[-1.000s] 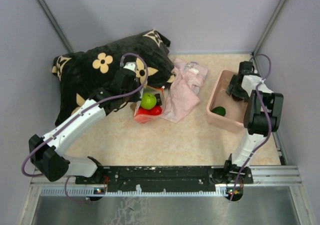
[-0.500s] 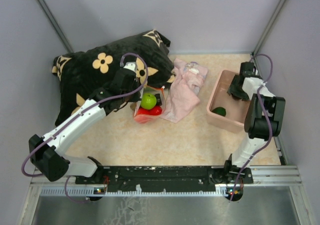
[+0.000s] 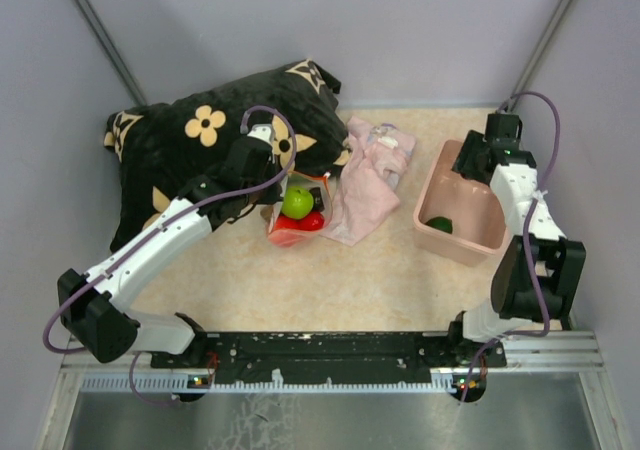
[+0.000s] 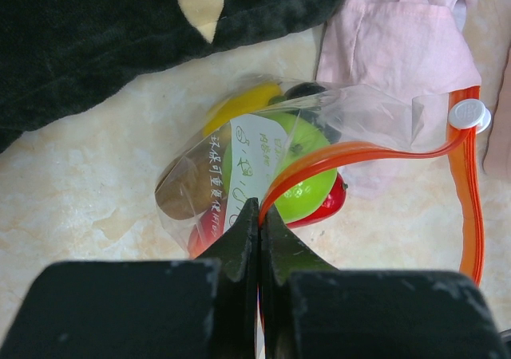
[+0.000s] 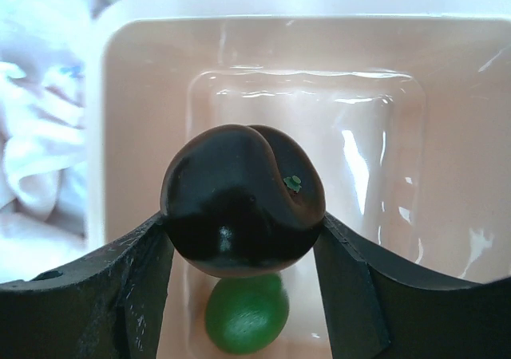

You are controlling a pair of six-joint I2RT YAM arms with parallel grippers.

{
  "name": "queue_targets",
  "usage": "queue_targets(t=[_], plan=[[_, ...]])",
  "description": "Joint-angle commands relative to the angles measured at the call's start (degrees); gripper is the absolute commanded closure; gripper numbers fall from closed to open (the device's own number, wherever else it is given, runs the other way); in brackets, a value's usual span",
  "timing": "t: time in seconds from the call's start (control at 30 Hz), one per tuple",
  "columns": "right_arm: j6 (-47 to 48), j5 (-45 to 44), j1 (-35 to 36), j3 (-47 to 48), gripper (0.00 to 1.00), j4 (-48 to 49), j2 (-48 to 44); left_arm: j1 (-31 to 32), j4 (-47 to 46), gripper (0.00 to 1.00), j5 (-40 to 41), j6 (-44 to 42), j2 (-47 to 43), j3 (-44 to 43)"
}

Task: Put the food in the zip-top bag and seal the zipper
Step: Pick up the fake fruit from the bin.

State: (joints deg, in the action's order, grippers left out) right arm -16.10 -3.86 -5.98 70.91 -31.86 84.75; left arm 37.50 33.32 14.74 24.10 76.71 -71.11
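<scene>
The zip-top bag (image 4: pixel 263 155) is lying on the table (image 3: pixel 300 280), just in front of the black flowered pillow (image 3: pixel 190 140) and touching the pale pink cloth (image 3: pixel 365 175) on its right. Its mouth is gaping open, the orange-red zipper (image 4: pixel 351 153) arching up in a loop with a white slider (image 4: pixel 469 115) sitting at the far end. Several pieces of food are showing through the clear plastic, among them a green apple (image 4: pixel 311 187) in the middle, a red fruit (image 4: pixel 334 205) under it, a yellow fruit (image 4: pixel 239 105) behind and a brown fruit (image 4: pixel 177 195) to the left.

The pink bin (image 3: pixel 462 252) is sitting at the right side of the table, well apart from the bag. A small green fruit (image 5: pixel 246 315) is resting on its floor.

The left arm is stretching forward across the table toward the bag. The left gripper (image 4: pixel 259 211) is pressing its fingers flat together, pinching the zipper at the near edge of the mouth.

The right arm is folding up along the right edge, its wrist pointing down into the bin. The right gripper (image 5: pixel 239 235) is clamping a dark brown fruit (image 5: pixel 239 199) between its two fingers, one touching each side, and holding it over the bin, behind the small green fruit.
</scene>
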Motion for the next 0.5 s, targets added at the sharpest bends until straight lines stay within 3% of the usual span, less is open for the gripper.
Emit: queue_targets(t=[0.0, 0.47], plan=[[0.63, 2.23, 2.59, 1.31, 0.59, -2.81, -5.78, -0.19, -2.17, 1.0, -0.96, -0.8, -1.47, -1.35], [2.48, 9.24, 18.21, 7.14, 0.6, -6.86, -13.12, -0.15, -3.73, 1.0, -4.45, -2.12, -1.85, -2.17]])
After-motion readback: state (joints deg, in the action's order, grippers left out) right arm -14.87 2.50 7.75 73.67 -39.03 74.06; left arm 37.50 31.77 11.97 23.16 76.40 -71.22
